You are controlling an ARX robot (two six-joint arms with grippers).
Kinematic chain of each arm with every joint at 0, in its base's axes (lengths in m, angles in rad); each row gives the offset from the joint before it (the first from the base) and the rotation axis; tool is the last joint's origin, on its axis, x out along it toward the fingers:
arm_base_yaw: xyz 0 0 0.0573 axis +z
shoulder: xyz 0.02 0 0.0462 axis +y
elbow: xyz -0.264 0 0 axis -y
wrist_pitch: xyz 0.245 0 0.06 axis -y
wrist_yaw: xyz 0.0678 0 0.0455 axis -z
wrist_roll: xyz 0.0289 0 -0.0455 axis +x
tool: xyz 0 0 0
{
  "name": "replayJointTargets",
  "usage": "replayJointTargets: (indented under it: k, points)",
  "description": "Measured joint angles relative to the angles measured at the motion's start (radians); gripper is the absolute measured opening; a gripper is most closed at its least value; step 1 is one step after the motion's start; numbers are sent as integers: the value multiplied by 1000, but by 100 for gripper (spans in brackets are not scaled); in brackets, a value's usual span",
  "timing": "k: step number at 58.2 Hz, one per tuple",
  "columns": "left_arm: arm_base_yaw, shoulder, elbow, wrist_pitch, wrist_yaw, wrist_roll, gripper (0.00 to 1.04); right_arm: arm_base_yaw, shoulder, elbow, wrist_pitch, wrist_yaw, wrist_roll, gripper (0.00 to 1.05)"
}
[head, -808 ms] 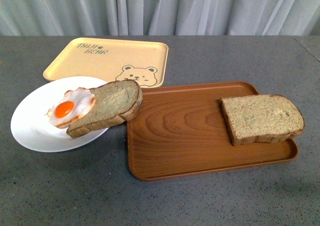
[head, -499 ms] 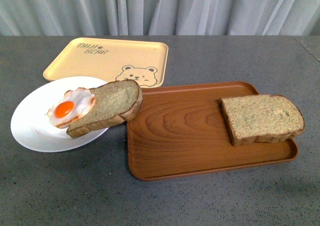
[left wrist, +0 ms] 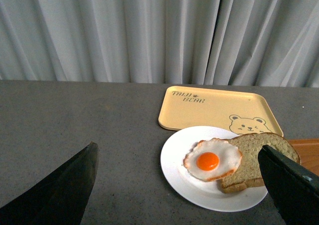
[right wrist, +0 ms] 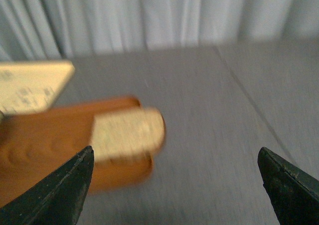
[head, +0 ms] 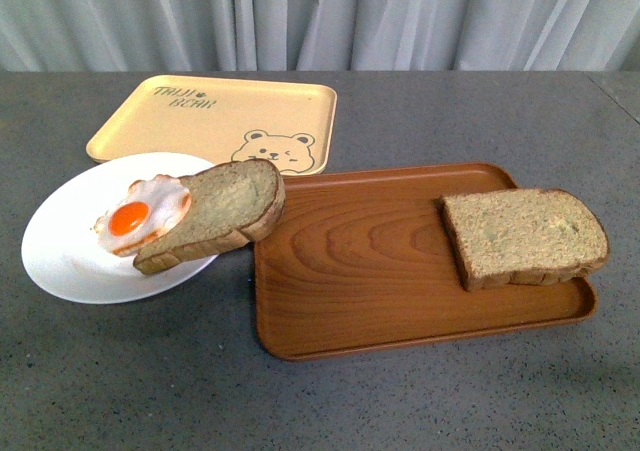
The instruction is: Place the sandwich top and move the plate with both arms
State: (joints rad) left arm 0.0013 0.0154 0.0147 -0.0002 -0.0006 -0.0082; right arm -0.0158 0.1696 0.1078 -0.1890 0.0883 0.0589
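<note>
Both grippers show only in their own wrist views, and neither arm appears in the front view. Left gripper (left wrist: 178,151) has its dark fingers (left wrist: 67,190) spread wide with nothing held between them, and it hangs above the grey table (head: 450,401), well apart from the brown wood-grain tray (head: 360,271) on that tray's left side. Right gripper (right wrist: 175,150) is likewise spread wide and empty, its fingers (right wrist: 57,197) at the two lower corners of a blurred picture, with the tray's right end lying ahead of it. On that right end lies the sandwich top (head: 525,236), flat, crust outward, its right edge reaching a little past the tray's rim; no finger touches it. Just left of the tray sits the plate (head: 65,256), its rim close to the tray's left edge; whether the two touch cannot be told. On the plate rests a fried egg (head: 140,216) with an orange yolk, and a smaller slice (head: 222,211) with a rounded end lies partly under the egg, tilted, its rounded end overhanging the plate's rim toward the tray. Behind the tray's far left corner lies a yellow tray (head: 200,116) with a bear drawing, its near edge just behind the plate. Beyond the tray, at the table's far edge, hangs a pale curtain (head: 400,21).
</note>
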Motion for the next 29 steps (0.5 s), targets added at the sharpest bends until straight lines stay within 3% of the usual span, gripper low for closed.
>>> replayJointTargets:
  k: [4, 15, 24, 29]
  points:
    - [0, 0, 0, 0, 1, 0, 96, -80, 212, 40, 38, -15, 4, 96]
    - [0, 0, 0, 0, 0, 0, 96, -270, 823, 148, 446, -138, -9, 96]
    - [0, 0, 0, 0, 0, 0, 96, -290, 1224, 306, 525, -327, 43, 96]
    - [0, 0, 0, 0, 1, 0, 96, -279, 1375, 373, 551, -368, 80, 96]
